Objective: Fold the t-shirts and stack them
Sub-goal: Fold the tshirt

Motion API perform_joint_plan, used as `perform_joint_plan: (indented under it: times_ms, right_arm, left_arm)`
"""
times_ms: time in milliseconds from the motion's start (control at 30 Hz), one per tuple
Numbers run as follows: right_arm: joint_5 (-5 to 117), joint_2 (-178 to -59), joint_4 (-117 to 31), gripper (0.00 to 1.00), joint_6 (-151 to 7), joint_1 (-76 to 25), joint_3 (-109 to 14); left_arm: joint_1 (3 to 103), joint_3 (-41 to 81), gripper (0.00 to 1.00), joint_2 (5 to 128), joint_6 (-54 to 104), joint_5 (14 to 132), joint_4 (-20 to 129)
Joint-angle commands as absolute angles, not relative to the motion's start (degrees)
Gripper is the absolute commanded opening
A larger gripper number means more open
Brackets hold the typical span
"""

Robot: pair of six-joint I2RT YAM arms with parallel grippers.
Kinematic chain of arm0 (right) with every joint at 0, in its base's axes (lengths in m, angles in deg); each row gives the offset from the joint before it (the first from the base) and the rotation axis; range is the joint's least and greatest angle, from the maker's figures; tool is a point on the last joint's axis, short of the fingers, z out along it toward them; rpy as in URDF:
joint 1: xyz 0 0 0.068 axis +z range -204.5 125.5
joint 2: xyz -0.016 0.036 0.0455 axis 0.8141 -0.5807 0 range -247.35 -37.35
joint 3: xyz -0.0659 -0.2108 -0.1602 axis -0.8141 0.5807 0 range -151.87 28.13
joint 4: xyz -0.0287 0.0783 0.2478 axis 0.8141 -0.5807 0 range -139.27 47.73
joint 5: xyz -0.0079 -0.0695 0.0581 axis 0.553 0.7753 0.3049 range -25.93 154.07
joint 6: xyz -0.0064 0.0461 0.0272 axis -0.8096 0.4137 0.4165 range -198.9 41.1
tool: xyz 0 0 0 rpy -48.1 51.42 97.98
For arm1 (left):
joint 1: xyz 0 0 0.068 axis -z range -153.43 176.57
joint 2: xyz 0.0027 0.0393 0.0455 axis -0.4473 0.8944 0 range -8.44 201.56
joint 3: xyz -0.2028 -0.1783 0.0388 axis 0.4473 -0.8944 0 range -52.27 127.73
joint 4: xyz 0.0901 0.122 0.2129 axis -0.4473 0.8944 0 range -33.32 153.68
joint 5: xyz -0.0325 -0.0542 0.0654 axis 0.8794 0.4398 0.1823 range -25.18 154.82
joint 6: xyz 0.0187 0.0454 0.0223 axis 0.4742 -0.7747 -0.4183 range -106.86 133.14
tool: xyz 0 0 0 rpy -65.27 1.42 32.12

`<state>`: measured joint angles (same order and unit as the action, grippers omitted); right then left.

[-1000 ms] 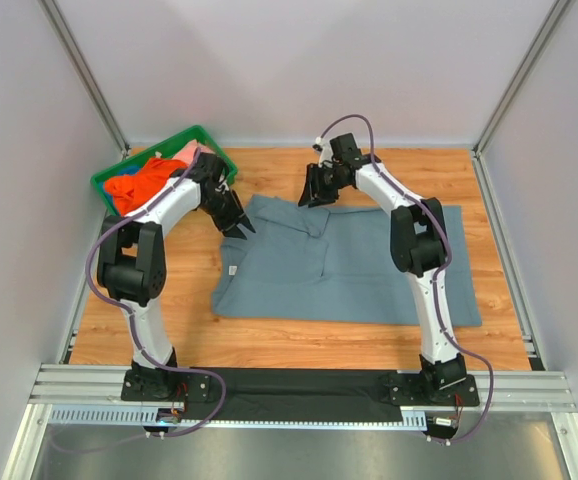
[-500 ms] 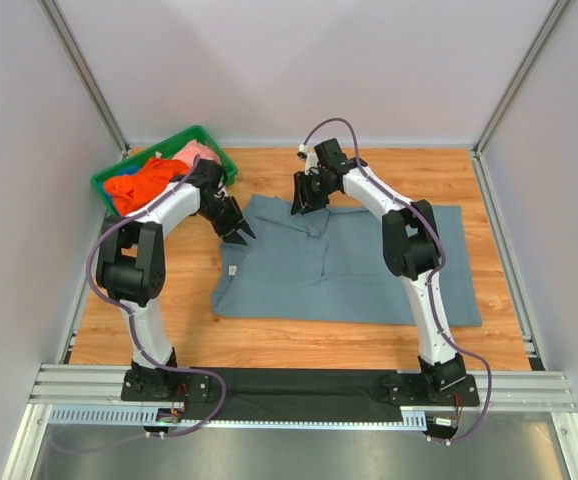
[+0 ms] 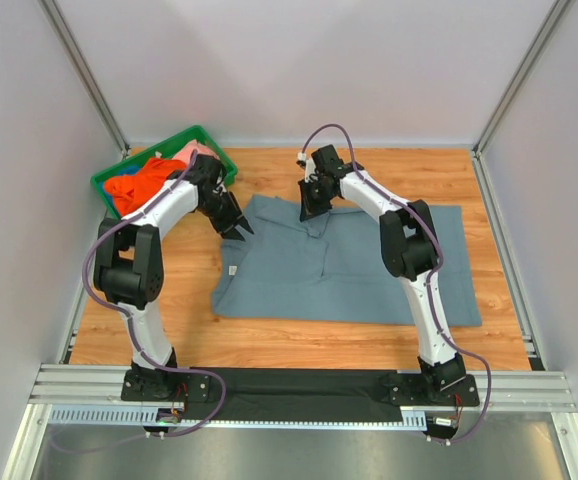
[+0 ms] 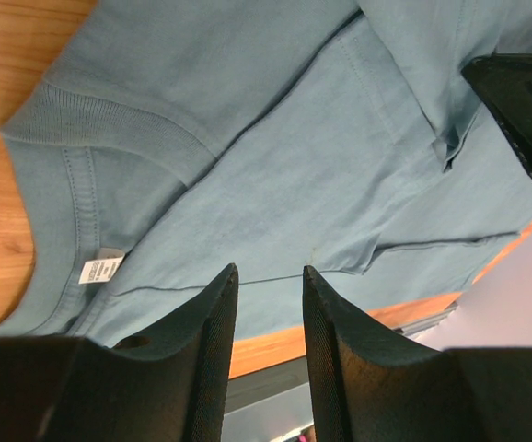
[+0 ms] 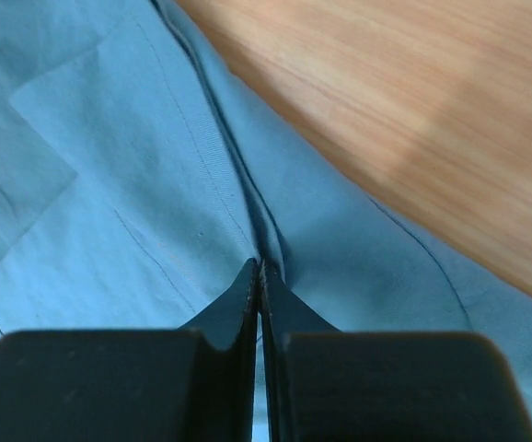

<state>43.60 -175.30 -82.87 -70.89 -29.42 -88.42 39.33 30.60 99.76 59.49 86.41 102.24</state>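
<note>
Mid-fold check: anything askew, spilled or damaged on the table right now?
Nothing is spilled or damaged. The grey-blue t-shirt lies unevenly, partly folded over itself, and the right gripper pinches a raised crease near its far edge. That is normal mid-fold. The orange tee and pink tee are bunched inside the green bin.

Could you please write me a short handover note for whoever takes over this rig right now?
Left end effector: open and empty, hovering over the grey-blue t-shirt near its collar.
Right end effector: shut, apparently pinching a fold of that shirt near its far edge.
Things: the grey-blue t-shirt lies on the table, partly folded over. The orange t-shirt and pink t-shirt are bunched in the green bin.
Done: one shirt laid out, folding barely begun.
Left: finish this fold, then fold the binned shirts and stack them.
</note>
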Motion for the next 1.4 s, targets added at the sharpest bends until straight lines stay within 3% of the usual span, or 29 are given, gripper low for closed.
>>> perform_joint_plan:
  times_ms: [0, 367, 700, 1000, 1367]
  right_arm:
    - [44.5, -172.4, -82.2, 0.0, -71.0, -28.9, -87.6]
    - [47.4, -166.7, -81.4, 0.0, -72.0, -24.2, -83.8]
    - [48.3, -163.9, -78.9, 0.0, -71.0, -22.3, -77.4]
    - [47.5, -164.1, -78.6, 0.0, -70.5, -22.0, -77.9]
    - [46.6, -164.0, -78.3, 0.0, -70.0, -22.0, -77.8]
  left_arm:
    - [39.2, 31.5, 0.42, 96.1, 61.4, 85.9, 102.1]
    - [39.1, 40.2, 0.43, 100.4, 67.4, 82.1, 104.9]
    - [39.8, 33.1, 0.48, 102.8, 81.4, 85.7, 91.7]
    - [41.7, 41.3, 0.49, 109.9, 82.9, 83.7, 94.2]
    - [42.8, 40.7, 0.5, 110.9, 86.4, 80.9, 94.6]
